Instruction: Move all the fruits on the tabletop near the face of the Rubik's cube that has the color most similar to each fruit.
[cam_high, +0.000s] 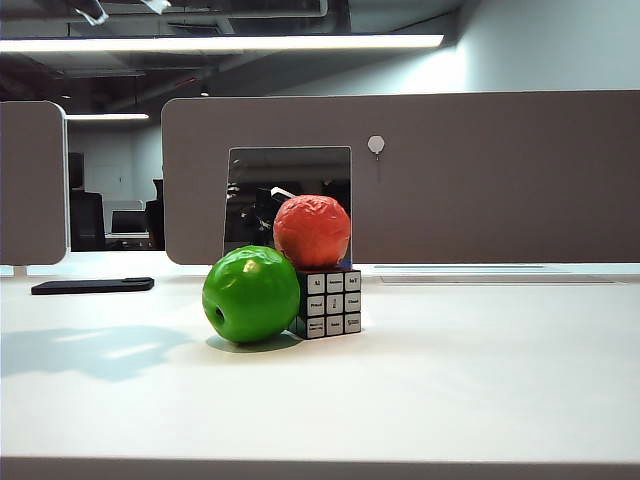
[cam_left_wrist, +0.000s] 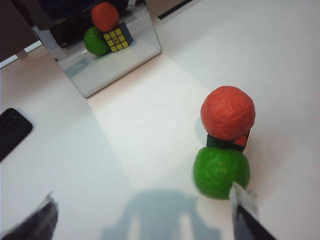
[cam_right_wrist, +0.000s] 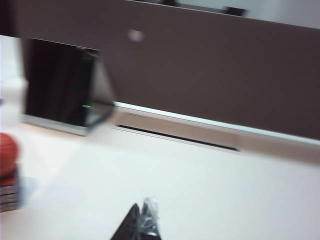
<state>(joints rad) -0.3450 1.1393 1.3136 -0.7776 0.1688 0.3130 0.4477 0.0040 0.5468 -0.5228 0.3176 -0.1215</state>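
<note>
Green apple (cam_high: 250, 294) rests on the white worktop (cam_high: 460, 380), touching the Rubik's cube (cam_high: 331, 303), and the orange-red fruit (cam_high: 312, 231) sits on top of the cube; both fruits look placed. The left tool (cam_left_wrist: 145, 220) hovers above and near the apple with its fingers wide apart, holding nothing; the right tool (cam_right_wrist: 141, 225) hangs over bare worktop well away, fingertips pressed together and empty. The risk now is a nudge: the left tool's finger (cam_left_wrist: 250, 212) is close over the apple, and a careless move could roll the apple or knock the fruit off. White cube tiles carry black print, too small to read.
</note>
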